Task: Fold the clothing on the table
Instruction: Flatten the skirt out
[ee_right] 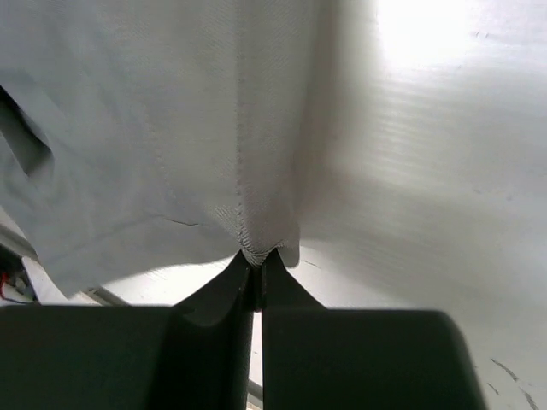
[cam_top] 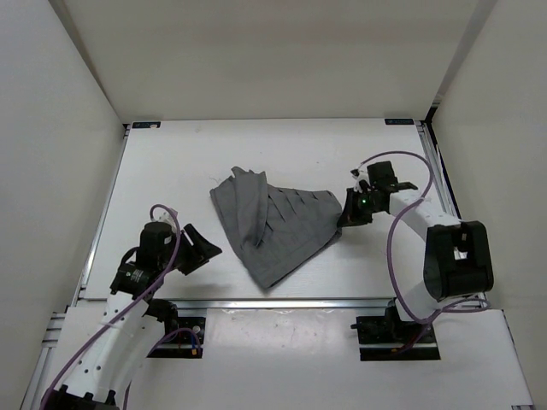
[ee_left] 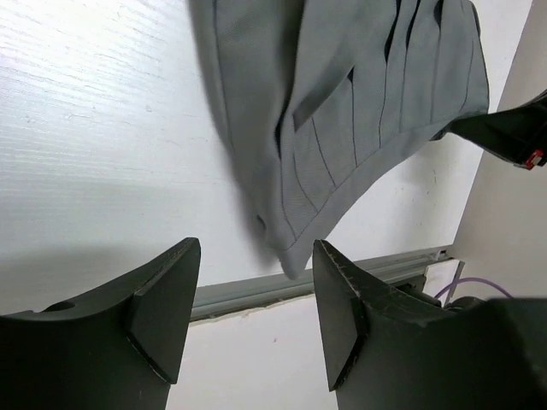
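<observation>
The dark grey pleated clothing lies spread in the middle of the white table, with one pointed corner toward the near rail. My right gripper is at the garment's right edge, shut on a pinch of the hem; in the right wrist view the clothing bunches into the closed gripper. My left gripper rests left of the garment's near corner, open and holding nothing. The left wrist view shows the clothing beyond the spread gripper, apart from both fingers.
A metal rail runs along the table's near edge, also seen as the rail in the left wrist view. White walls enclose the table on three sides. The right arm's black housing stands over the table's right edge.
</observation>
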Tool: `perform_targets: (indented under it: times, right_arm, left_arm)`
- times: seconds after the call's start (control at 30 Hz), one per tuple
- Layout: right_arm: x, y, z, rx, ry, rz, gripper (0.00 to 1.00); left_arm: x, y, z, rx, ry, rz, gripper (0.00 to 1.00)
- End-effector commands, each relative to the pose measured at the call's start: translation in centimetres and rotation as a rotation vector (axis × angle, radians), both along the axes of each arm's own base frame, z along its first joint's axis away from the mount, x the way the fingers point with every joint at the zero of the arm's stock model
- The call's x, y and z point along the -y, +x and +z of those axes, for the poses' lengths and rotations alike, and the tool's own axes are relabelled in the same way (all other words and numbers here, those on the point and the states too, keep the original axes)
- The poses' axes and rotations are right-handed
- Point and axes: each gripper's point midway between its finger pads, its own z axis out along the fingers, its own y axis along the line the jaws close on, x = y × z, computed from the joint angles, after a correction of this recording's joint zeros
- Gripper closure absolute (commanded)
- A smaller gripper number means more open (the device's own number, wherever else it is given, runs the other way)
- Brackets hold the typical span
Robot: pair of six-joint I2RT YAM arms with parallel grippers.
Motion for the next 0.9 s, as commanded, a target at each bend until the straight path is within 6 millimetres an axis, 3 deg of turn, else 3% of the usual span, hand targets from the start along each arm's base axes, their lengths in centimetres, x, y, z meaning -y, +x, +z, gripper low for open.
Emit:
perform_targets:
  times: [0.0,0.03,0.07,0.1,0.13,0.17,0.2,0.23,0.3,0.4,0.5,0.57,0.6,0.67,0.7,0.77,0.87]
  right_arm:
    - [-1.3,1.5,2.1,0.047,-0.059,0.056,1.0]
    - [-3.9,2.0,3.3,0.068,-0.031,0.13,1.0]
    - [-6.4,1.4,2.9,0.048,-0.02,0.208,1.0]
    - [-9.1,2.1,4.5,0.062,0.046,0.279,1.0]
    - [-13.2,1.7,8.1,0.127,0.16,0.406,1.0]
    - [-15.7,0.7,9.2,0.128,0.226,0.477,1.0]
    - [-18.6,-0.1,13.3,0.205,0.357,0.581,1.0]
    - [-20.4,-0.8,16.9,0.272,0.492,0.658,1.0]
    - [-20.8,-3.4,23.7,0.413,0.684,0.759,1.0]
    - [-16.6,-3.6,28.4,0.532,0.802,0.693,1.0]
    - [-10.8,-1.3,23.5,0.485,0.717,0.459,1.0]
    - [-7.1,-1.2,14.9,0.32,0.596,0.24,1.0]
    - [-5.2,-1.0,13.0,0.293,0.555,0.151,1.0]
    - [-1.8,-2.8,4.8,0.127,0.379,-0.033,1.0]
    - [-1.0,-3.4,2.9,0.079,0.339,-0.072,1.0]
    - [1.0,-6.2,-1.8,-0.078,0.23,-0.16,1.0]
    - [3.3,-7.4,-4.4,-0.145,0.126,-0.277,1.0]
  left_arm:
    - [0.3,-0.2,0.4,0.007,-0.024,-0.015,0.34]
    - [0.3,-0.1,0.3,0.01,-0.019,-0.018,0.34]
    - [0.2,0.0,0.2,0.01,-0.016,-0.012,0.35]
    - [0.2,0.1,0.2,0.011,-0.014,-0.01,0.34]
    - [0.2,0.1,0.1,0.005,-0.008,-0.01,0.35]
    - [0.2,0.4,0.1,0.011,-0.003,-0.014,0.35]
    - [0.2,0.5,0.3,0.018,-0.002,-0.023,0.34]
    - [0.1,0.7,0.2,0.009,0.008,-0.018,0.35]
    - [0.1,1.0,0.3,0.012,0.019,-0.024,0.35]
    - [0.1,1.3,0.5,0.014,0.035,-0.03,0.35]
    - [0.5,1.4,0.4,0.018,0.024,-0.035,0.35]
    - [0.6,1.2,0.0,0.013,0.024,-0.043,0.35]
    - [0.5,0.9,-0.2,0.005,0.028,-0.046,0.35]
    - [0.5,0.6,-0.6,-0.006,0.03,-0.044,0.35]
    - [0.2,0.5,-0.9,-0.012,0.032,-0.036,0.35]
    - [0.2,0.3,-0.9,-0.008,0.03,-0.045,0.35]
    - [0.1,-0.1,-1.0,-0.018,0.023,-0.049,0.35]
